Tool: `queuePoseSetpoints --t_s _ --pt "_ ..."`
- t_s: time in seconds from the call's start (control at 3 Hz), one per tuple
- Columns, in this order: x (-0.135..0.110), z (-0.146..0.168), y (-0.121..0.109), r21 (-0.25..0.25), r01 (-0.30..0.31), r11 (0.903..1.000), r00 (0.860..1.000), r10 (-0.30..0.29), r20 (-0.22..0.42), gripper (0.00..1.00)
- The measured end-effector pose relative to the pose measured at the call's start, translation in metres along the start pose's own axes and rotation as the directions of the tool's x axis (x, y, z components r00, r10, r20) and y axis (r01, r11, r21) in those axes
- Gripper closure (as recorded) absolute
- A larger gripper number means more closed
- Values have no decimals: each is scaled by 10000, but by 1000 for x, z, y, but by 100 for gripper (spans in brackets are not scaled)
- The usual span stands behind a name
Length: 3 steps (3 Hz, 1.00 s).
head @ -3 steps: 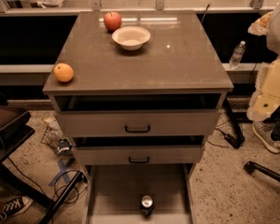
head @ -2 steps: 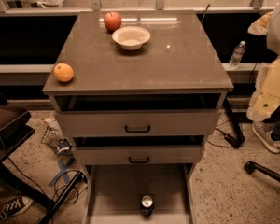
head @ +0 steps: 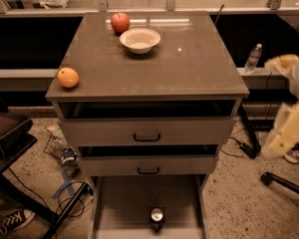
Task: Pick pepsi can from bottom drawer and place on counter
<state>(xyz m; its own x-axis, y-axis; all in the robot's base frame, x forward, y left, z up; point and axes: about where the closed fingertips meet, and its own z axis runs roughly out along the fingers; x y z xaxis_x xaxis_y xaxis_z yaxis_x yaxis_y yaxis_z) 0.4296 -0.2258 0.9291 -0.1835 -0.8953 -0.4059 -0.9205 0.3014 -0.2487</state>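
Note:
The pepsi can (head: 157, 218) stands upright in the open bottom drawer (head: 124, 203), near its front middle, with its silver top showing. The counter (head: 189, 63) is the cabinet's grey-brown top. My gripper (head: 284, 133) is part of the blurred pale arm at the right edge. It is off the cabinet's right side above the height of the counter, far from the can and holding nothing that I can see.
On the counter are a red apple (head: 120, 22), a white bowl (head: 139, 40) and an orange (head: 68, 77). Two drawers with black handles (head: 147, 137) sit slightly ajar above the bottom one. A water bottle (head: 252, 59) stands on a ledge at the right. Cables and a chair base lie on the floor.
The pale arm at the right has moved downward and now looks blurred. The can, the drawers and the things on the counter have not moved.

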Motion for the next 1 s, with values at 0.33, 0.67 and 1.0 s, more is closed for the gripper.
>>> queuePoseSetpoints --t_s 0.33,0.67,1.0 --pt "58 74 21 17 -835 9965 9754 814 2050 0" --pt "93 115 22 403 -1011 9941 9456 834 3145 0" --pt "120 146 23 414 -812 9958 9351 617 3490 0"
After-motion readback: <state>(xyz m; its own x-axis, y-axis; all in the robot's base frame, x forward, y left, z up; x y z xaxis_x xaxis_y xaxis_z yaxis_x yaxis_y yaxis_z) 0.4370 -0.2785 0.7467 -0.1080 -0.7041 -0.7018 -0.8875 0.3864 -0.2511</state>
